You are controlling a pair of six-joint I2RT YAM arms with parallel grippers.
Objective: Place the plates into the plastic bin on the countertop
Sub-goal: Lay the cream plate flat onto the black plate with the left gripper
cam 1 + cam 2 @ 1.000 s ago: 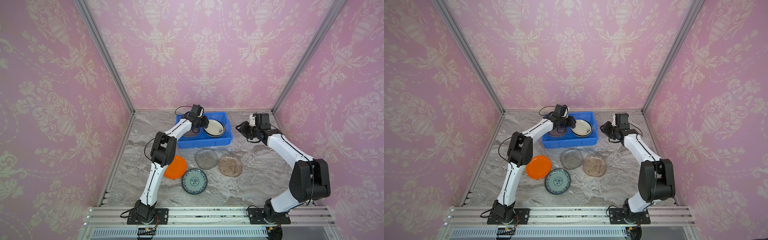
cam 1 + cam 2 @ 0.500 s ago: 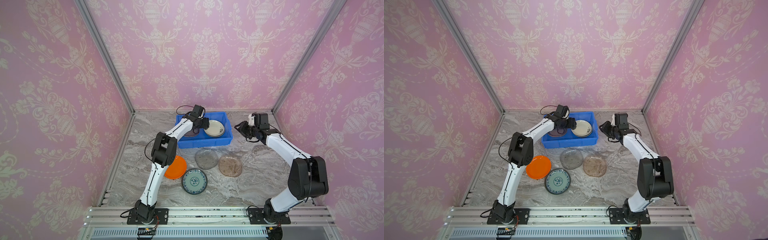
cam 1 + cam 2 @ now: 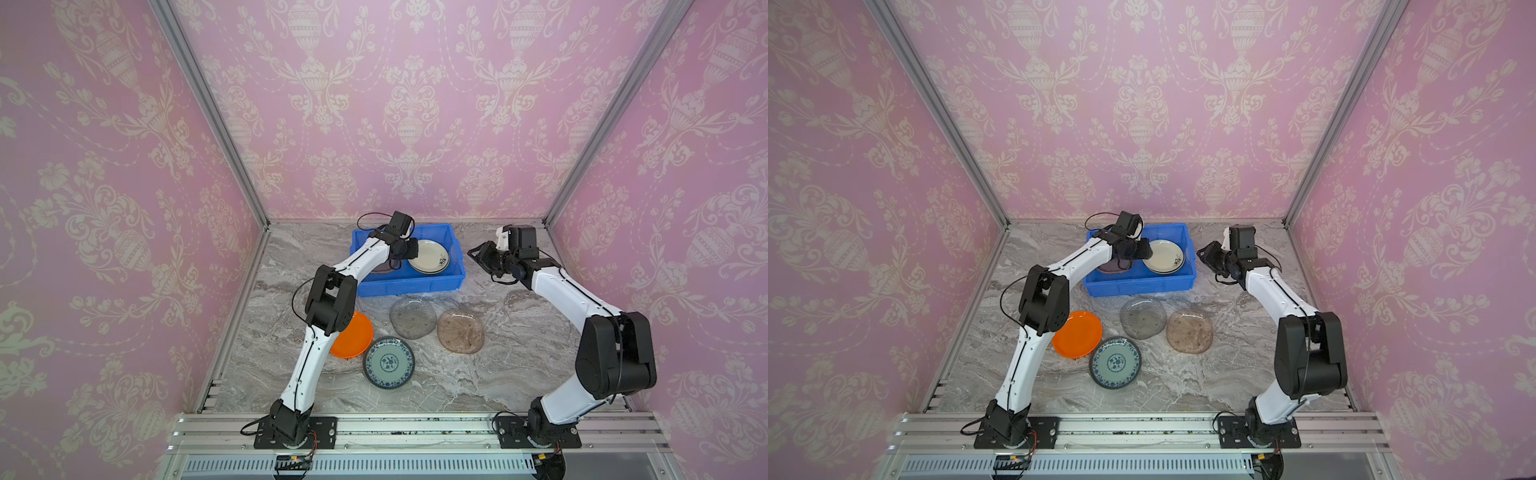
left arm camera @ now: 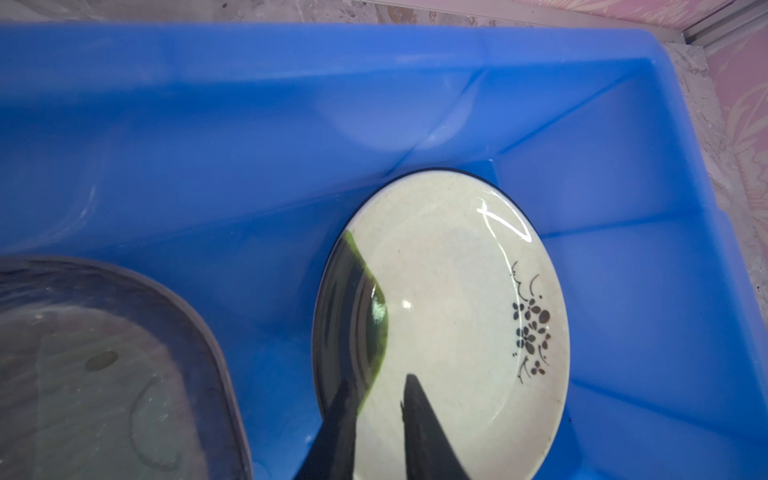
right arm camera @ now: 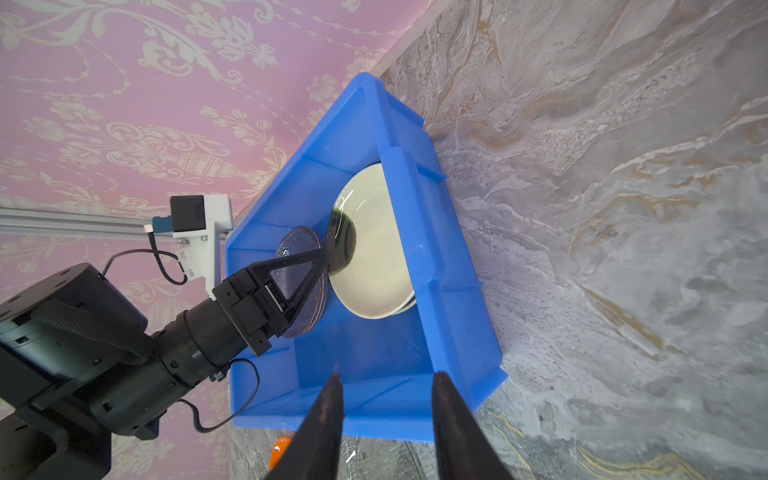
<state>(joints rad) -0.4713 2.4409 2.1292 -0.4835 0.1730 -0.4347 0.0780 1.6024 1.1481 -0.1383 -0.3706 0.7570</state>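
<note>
Right, I'm looking at the bright blue rectangular plastic bin (image 3: 411,286) at the back of the grey-and-white marble-veined countertop (image 3: 519,357), and my left gripper (image 4: 378,384) is down inside it. Its tips sit over the left rim of the round cream plate with the small dark flower sprig (image 4: 449,311), which lies in the right half of the bin. The fingers (image 4: 419,424) are close together with a thin strip of plate showing between them. Whether they pinch that rim, I can't tell. In the right wrist view a second pale rim peeks out under that cream plate. In the left half of the bin lies a smoky translucent rounded-square glass plate (image 4: 104,374), with blue floor showing between it and the cream one.

My right gripper (image 5: 389,376) hangs just off the bin's right end, pointing at it, its fingers plainly apart with nothing between them.

Four plates are out on the marble in front of the bin. A translucent grey rounded-square glass plate (image 3: 412,318) lies near the bin's front wall, and a brownish translucent rounded-square glass plate (image 3: 460,331) is just beside it on the right. A glossy orange round plate (image 3: 355,338) is partly hidden under my left arm's elbow. Nearest me is a teal-and-white floral round plate (image 3: 388,362), right up against the orange one.
</note>
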